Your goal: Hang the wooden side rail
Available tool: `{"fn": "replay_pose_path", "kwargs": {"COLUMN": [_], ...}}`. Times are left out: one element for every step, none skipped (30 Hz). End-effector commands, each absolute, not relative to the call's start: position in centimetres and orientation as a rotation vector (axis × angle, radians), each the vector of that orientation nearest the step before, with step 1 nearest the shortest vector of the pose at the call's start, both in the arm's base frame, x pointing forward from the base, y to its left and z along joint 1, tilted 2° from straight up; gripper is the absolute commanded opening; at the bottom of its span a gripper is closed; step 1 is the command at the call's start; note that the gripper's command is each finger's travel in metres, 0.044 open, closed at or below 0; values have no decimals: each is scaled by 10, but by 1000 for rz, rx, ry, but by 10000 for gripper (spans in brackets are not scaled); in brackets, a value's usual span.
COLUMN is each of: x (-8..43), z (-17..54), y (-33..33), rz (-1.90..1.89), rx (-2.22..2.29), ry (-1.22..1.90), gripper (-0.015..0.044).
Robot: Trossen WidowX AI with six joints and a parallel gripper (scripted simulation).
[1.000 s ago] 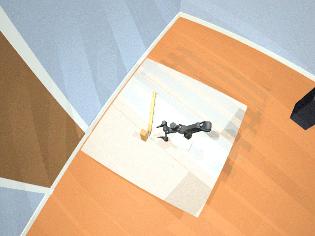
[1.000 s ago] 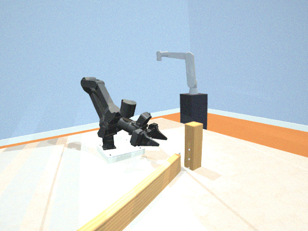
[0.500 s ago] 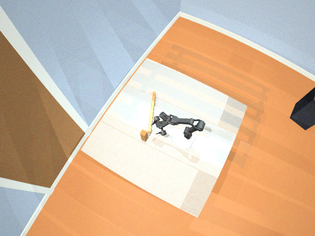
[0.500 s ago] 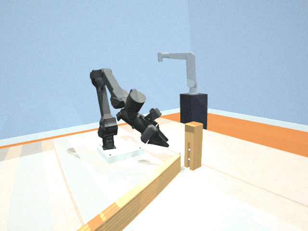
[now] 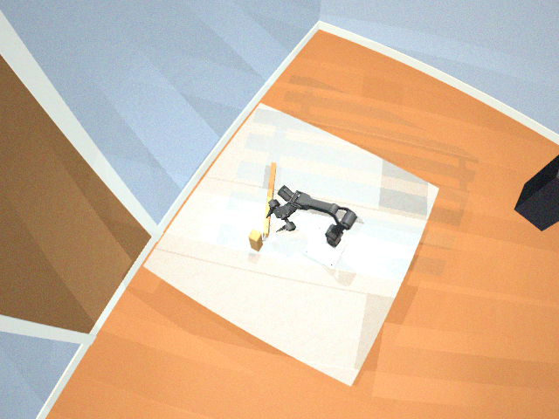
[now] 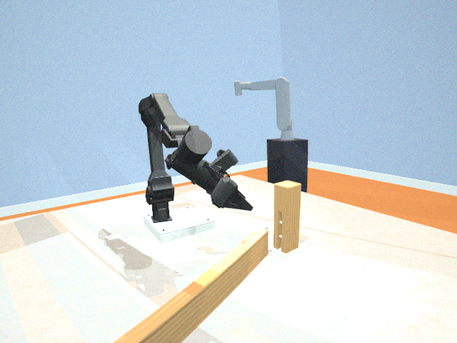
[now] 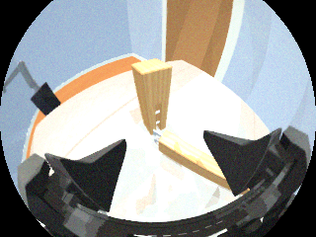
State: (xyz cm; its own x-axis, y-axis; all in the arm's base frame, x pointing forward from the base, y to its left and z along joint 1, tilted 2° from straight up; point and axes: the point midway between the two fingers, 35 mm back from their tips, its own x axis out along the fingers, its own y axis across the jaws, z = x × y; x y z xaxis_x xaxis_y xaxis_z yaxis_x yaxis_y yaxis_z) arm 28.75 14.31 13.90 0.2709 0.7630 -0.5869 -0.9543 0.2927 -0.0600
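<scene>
The wooden side rail (image 5: pixel 272 178) (image 6: pixel 221 274) (image 7: pixel 190 161) lies along the table, its hooked end near the post. The steel hooks (image 5: pixel 265 236) (image 7: pixel 156 134) stick out of that end, outside the slot; only a tip shows in the exterior view. The headboard post (image 5: pixel 255 239) (image 6: pixel 292 217) (image 7: pixel 153 91) stands upright, with two pins in its slot, seen in the exterior view and the wrist view. My gripper (image 5: pixel 272 223) (image 7: pixel 165 137) is open and empty, above the table beside the rail's hooked end. In the exterior view its fingers overlap, pointing down toward the post side.
The arm's white base plate (image 5: pixel 322 253) (image 6: pixel 184 226) sits on the pale table top (image 5: pixel 279 311) (image 6: pixel 368 295). A black pedestal (image 6: pixel 287 162) (image 7: pixel 45 99) with a grey arm (image 6: pixel 283 105) stands beyond the table.
</scene>
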Motion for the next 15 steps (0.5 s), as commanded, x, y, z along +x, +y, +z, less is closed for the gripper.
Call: {"fn": "replay_pose_path", "kwargs": {"x": [288,288,288,288,288,288,288,288,288,288,288,288,289,292,296], "z": [141,141,141,141,141,141,141,141,141,141,141,141,141,141,141], "y": [143,143,143,143,143,143,143,143,143,143,143,143,143,143,143], "rz": [1216,1216,1216,1216,1216,1216,1216,1216,1216,1216,1216,1216,1210,1190,1153], "rx": [-450,-450,-450,-450,-450,-450,-450,-450,-450,-450,-450,-450,-438,-403,-345], "ry": [495,495,495,495,495,495,495,495,495,495,495,495,511,558,635], "gripper": [440,440,440,440,440,440,440,440,440,440,440,440,440,440,440]}}
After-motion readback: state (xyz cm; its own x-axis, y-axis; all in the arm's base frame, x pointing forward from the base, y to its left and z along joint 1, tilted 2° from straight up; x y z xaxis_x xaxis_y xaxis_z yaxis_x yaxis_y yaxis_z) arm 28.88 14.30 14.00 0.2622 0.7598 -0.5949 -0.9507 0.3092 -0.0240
